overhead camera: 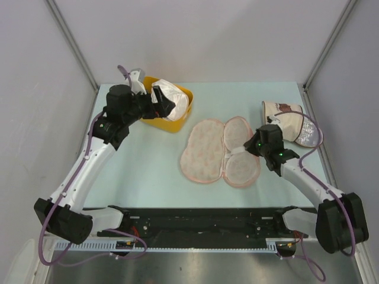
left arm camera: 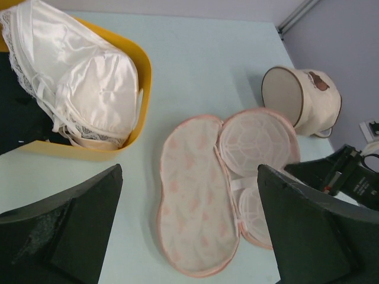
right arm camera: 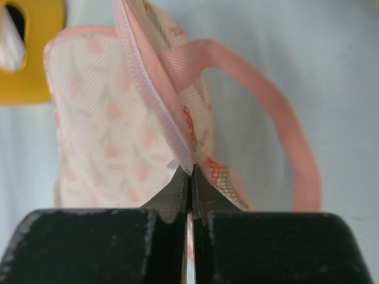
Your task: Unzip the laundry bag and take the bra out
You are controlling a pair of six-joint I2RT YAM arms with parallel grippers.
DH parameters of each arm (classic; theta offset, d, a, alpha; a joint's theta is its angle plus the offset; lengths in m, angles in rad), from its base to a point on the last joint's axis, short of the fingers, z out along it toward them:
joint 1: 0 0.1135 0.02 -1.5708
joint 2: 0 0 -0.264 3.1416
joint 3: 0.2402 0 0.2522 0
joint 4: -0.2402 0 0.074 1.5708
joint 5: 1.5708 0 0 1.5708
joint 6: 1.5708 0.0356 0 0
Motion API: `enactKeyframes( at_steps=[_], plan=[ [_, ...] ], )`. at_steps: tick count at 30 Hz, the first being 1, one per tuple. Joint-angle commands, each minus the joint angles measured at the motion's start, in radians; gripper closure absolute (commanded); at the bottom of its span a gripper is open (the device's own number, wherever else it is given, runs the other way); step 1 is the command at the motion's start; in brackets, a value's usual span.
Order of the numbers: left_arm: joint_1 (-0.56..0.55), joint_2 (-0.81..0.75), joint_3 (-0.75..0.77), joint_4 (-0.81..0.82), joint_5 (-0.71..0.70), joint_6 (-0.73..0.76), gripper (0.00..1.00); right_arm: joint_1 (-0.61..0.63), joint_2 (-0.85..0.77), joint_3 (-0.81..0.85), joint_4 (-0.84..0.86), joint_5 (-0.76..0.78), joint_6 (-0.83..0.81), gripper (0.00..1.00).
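Two arms reach over the counter [overhead camera: 142,177]. At far left, the left end effector [overhead camera: 159,102] hangs at the yellow bin [overhead camera: 177,125], its fingers [left arm camera: 65,231] spread wide with nothing between them. The bra [overhead camera: 174,102] lies bunched in that bin, white and shiny, with a lace edge showing and part of it above the rim. Near the middle, the bag [overhead camera: 204,151] lies unzipped and spread open, with the printed half on the left and the mesh half with two round cups on the right. The right end effector [overhead camera: 249,146] sits at the mesh half's right edge, its fingers [right arm camera: 174,195] pinched tight on the pink zip trim, with a pink loop arcing beside them. Farther right, a beige cylinder [overhead camera: 290,121] lies on its side, apart from the bag.
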Motion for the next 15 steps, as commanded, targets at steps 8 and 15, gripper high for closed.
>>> enactKeyframes(
  at_steps=[8, 15],
  plan=[
    [-0.004, -0.032, 0.008, -0.031, 0.056, 0.039, 0.0, 0.242, 0.182, 0.094, 0.203, -0.098, 0.059, 0.18],
    [-0.005, -0.046, 0.003, -0.028, 0.077, 0.033, 0.0, 0.133, -0.078, 0.191, -0.142, 0.213, -0.164, 0.0]
  ],
)
